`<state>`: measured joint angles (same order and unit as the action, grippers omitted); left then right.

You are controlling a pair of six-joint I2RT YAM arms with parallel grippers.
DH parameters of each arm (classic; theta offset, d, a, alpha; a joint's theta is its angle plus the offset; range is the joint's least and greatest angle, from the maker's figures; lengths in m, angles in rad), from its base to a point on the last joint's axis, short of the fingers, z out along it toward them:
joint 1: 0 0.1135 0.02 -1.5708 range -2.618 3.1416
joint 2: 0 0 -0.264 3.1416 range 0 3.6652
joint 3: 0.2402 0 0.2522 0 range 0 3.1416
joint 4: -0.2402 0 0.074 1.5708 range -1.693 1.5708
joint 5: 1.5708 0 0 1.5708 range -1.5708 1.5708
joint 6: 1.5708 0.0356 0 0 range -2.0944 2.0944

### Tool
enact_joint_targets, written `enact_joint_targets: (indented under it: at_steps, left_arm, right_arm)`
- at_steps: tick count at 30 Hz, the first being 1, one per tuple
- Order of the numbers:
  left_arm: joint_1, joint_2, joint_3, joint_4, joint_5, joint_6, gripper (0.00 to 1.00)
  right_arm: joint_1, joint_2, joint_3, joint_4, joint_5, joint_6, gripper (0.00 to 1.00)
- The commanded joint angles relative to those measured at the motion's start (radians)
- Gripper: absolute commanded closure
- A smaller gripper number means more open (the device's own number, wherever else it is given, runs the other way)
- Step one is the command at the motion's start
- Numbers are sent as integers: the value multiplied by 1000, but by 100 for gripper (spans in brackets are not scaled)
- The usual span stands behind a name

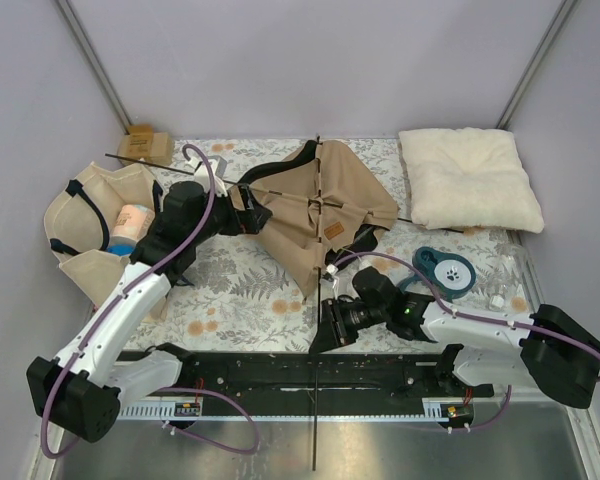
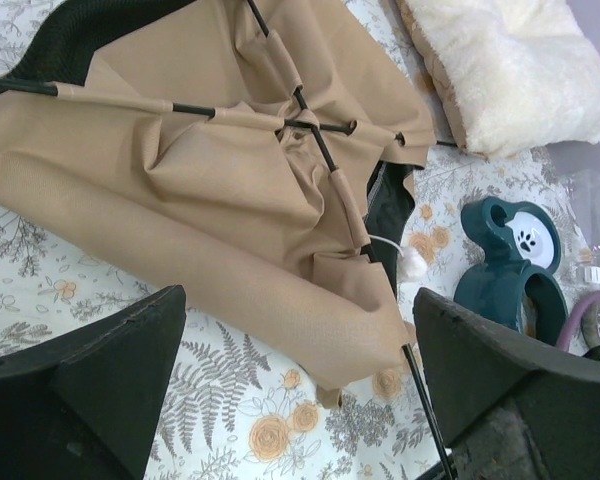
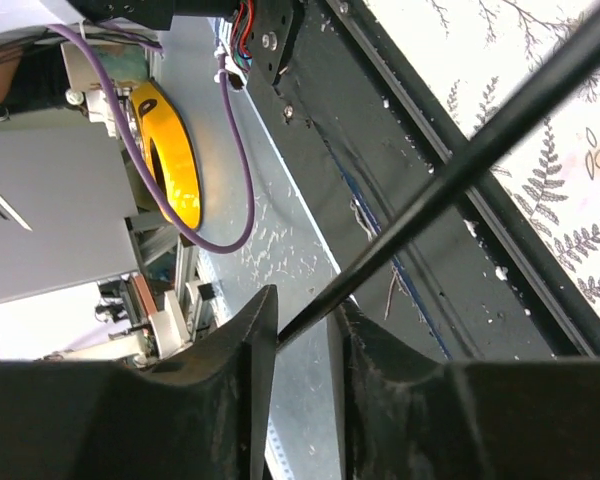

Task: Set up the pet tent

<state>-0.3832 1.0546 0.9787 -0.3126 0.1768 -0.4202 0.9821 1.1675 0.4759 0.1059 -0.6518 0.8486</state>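
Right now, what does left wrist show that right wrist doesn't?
Left wrist only: the pet tent, its tan canvas lying collapsed; white pompom; teal paw-print bowl; cream pillow; left gripper open, facing the tent.
Right wrist only: right gripper with a thin dark pole running between its fingers, firm grip unclear; black base rail; yellow roll.
Both: floral tablecloth and a tent pole.
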Motion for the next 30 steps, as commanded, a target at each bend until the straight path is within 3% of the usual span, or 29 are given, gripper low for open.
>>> enact_joint_targets:
  at_steps: [1, 5, 16, 23, 30]
  left_arm:
    - [-3, -47, -23, 18, -11, -15, 1]
    - [-9, -62, -43, 18, 6, -23, 1]
    - [-13, -71, -38, 30, 26, -60, 1]
    - [-14, -44, -34, 95, 93, -97, 1]
    - [-29, -16, -49, 220, 216, -114, 1]
  right_arm:
    - [10, -19, -59, 167, 33, 66, 75]
    - [10, -34, -43, 111, 75, 69, 100]
    - [-34, -11, 291, -422, 158, 3, 100]
    - [-114, 20, 432, -578, 208, -71, 100]
    - [-132, 29, 581, -592, 427, -232, 100]
